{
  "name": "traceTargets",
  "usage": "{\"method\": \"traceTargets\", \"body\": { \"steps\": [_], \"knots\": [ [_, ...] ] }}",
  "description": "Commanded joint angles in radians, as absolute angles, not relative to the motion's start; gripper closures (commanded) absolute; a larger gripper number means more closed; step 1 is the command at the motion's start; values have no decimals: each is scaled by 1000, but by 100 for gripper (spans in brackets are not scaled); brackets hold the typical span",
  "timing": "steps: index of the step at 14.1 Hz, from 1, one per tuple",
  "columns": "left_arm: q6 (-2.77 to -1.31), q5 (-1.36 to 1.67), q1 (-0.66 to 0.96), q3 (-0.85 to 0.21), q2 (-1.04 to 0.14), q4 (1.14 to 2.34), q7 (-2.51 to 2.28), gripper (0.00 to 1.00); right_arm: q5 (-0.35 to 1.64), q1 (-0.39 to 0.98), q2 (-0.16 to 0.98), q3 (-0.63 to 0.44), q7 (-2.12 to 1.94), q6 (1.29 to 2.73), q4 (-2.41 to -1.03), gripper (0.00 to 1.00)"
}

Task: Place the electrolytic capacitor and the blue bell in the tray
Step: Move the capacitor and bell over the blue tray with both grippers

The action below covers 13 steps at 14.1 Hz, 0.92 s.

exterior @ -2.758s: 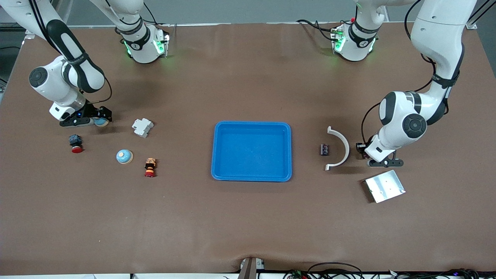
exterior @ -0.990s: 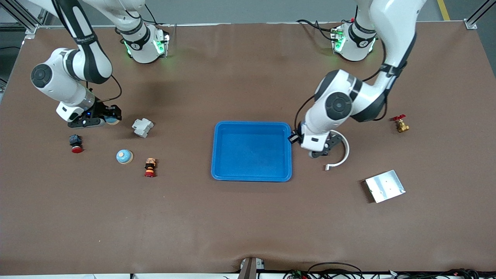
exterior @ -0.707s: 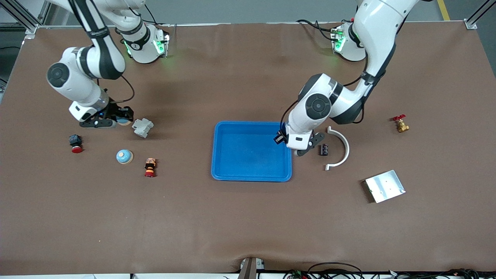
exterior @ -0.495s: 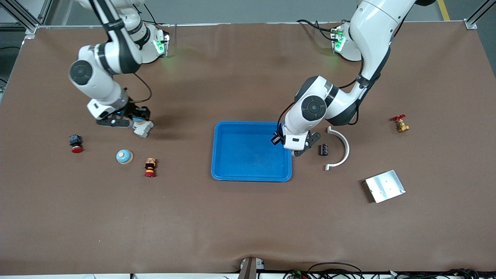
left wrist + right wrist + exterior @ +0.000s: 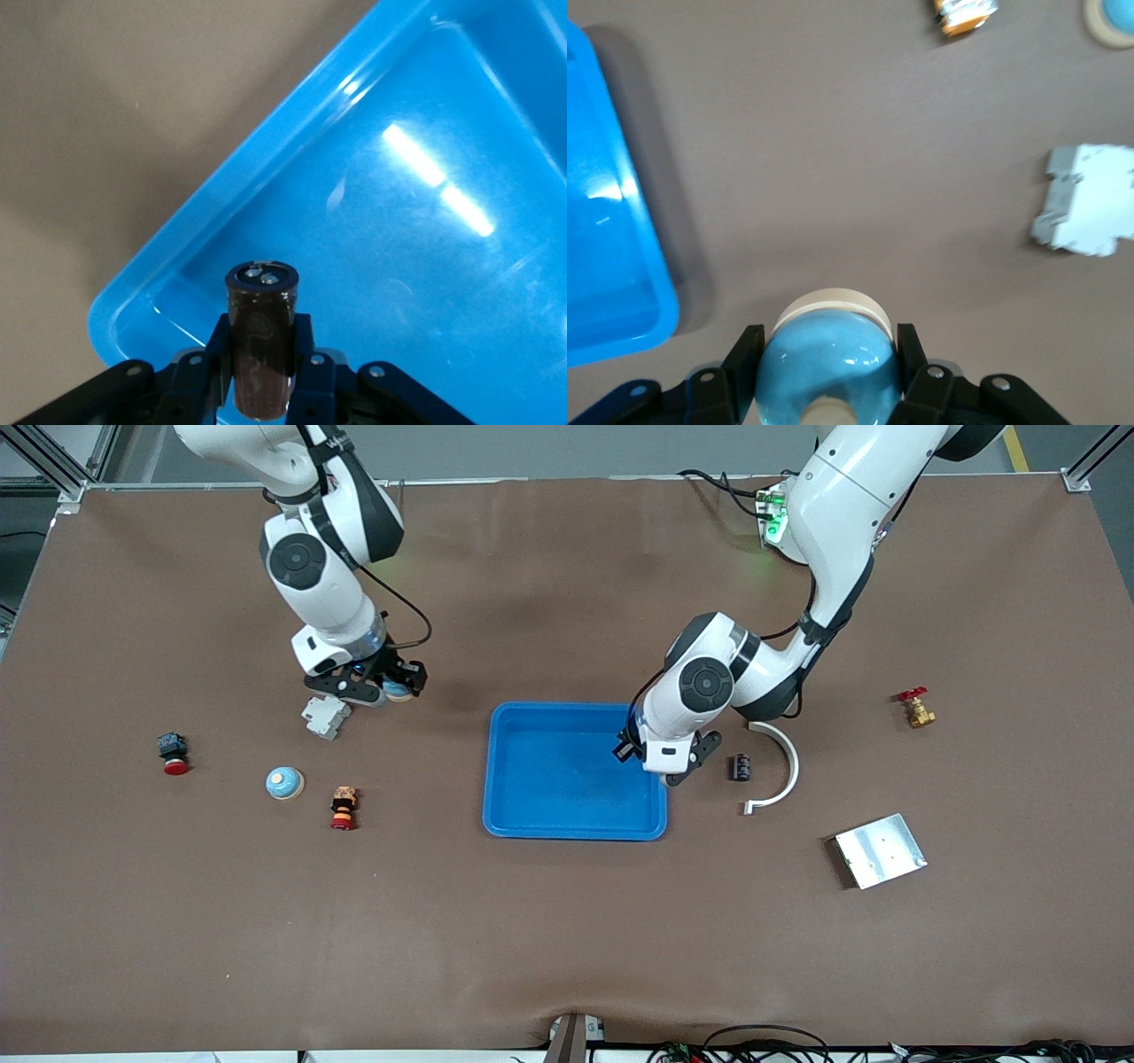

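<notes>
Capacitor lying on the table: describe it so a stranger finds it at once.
Start at the blue tray in the middle. Toward the left arm's end, between the tray and the white curved bracket, lies a small dark cylinder. Unlike its twin capacitor, gripped in the left claw over the tray, it lies loose.

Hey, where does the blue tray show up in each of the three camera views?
Front view: tray mid-table, the left claw over its rim toward the left arm's end.
Left wrist view: tray fills most of the picture, under the held capacitor.
Right wrist view: only one end of the tray shows, at the picture's edge.
Shared landmark: the tray's rounded corner.
</notes>
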State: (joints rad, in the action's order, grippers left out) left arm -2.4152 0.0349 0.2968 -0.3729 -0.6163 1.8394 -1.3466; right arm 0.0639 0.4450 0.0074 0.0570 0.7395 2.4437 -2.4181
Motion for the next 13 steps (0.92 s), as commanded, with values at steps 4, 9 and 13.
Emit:
{"method": "traceTargets", "body": {
  "steps": [4, 9, 13],
  "knots": [
    [-2445, 40, 318, -360, -637, 1839, -1378, 86, 63, 607, 201, 43, 1018, 2416, -2188, 100],
    [-2445, 40, 325, -359, -646, 1853, -1378, 82, 58, 705, 362, 41, 1210, 2379, -2007, 100],
    [-2447, 38, 330, -353, -650, 1855, -1378, 76, 37, 748, 486, 35, 1310, 2384, -1904, 100]
  ]
}}
